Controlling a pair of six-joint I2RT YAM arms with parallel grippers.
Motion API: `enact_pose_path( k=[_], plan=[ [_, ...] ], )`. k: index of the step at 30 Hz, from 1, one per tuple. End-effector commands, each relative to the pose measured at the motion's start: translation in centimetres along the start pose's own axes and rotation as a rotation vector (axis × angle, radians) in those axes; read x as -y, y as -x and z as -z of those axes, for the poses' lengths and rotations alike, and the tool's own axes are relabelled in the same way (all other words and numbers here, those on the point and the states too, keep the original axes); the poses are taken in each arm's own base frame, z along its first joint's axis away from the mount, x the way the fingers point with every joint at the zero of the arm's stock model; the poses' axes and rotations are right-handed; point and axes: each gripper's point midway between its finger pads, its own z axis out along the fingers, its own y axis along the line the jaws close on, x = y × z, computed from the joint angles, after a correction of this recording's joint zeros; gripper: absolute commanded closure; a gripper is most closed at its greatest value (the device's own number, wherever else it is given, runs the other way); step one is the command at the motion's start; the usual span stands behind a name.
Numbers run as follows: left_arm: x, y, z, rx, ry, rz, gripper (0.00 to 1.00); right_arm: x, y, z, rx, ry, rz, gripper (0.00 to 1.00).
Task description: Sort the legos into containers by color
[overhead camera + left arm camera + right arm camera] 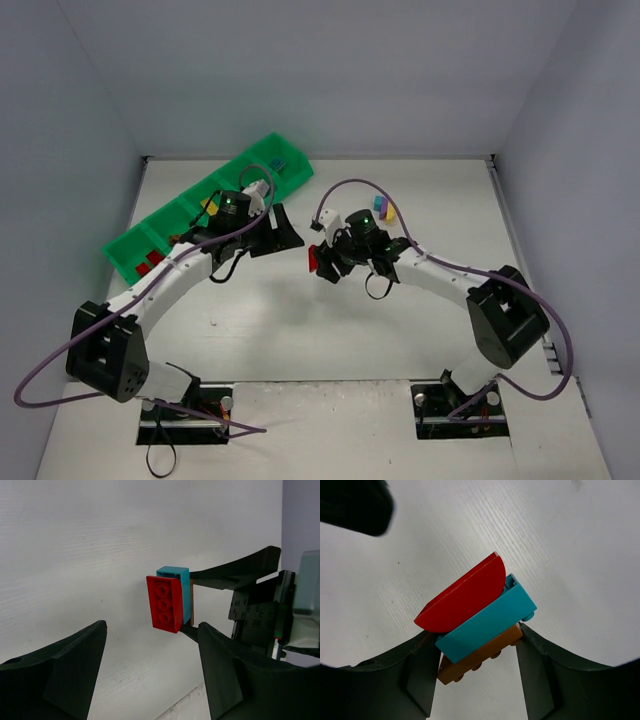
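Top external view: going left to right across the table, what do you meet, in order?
green tray → left gripper, open → red-topped brick stack, held in the right gripper → loose bricks, purple, yellow and teal.

Red, teal and brown-orange legos (480, 622) — bright green tray (122, 252) — white table (300, 330)

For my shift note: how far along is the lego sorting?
Done: red bricks, a yellow brick and a blue brick in the green tray. In hand: the right end effector grips a red, teal and brown stack; the open left end effector faces it. Left: splitting that stack, plus the purple-yellow cluster on the table.
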Motion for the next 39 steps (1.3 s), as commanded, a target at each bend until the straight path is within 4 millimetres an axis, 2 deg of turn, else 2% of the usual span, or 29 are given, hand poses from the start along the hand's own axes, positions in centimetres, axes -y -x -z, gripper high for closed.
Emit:
enact_pose_path(
  k=[1, 8, 14, 24, 32, 35, 39],
  plan=[
    [4.5, 3.6, 1.3, 0.093, -0.138, -0.026, 0.33, -0.3, 6.2, 2.6, 0.211, -0.022, 0.053, 1.0],
    [6.0, 3.0, 0.7, 0.043, -0.218, -0.032, 0.32, -0.6, 8.1, 4.1, 0.267, -0.026, 0.075, 1.0],
    [8.1, 2.3, 0.4, 0.021, -0.293, -0.08, 0.32, -0.8, 8.5, 4.7, 0.282, -0.026, 0.084, 1.0],
    [7.1, 1.0, -1.4, -0.035, -0.266, -0.079, 0.34, -0.8, 8.5, 5.2, 0.288, -0.038, 0.092, 1.0],
    [7.0, 1.1, -1.5, -0.022, -0.281, -0.109, 0.59, -0.8, 7.9, 4.8, 0.273, -0.03, 0.093, 1.0],
    [7.1, 1.1, -1.4, -0.013, -0.291, -0.124, 0.75, -0.8, 7.7, 4.8, 0.269, -0.031, 0.094, 1.0],
    [7.4, 1.0, -1.6, 0.002, -0.343, -0.14, 0.8, -1.0, 7.9, 5.2, 0.282, -0.025, 0.098, 1.0]
  ],
)
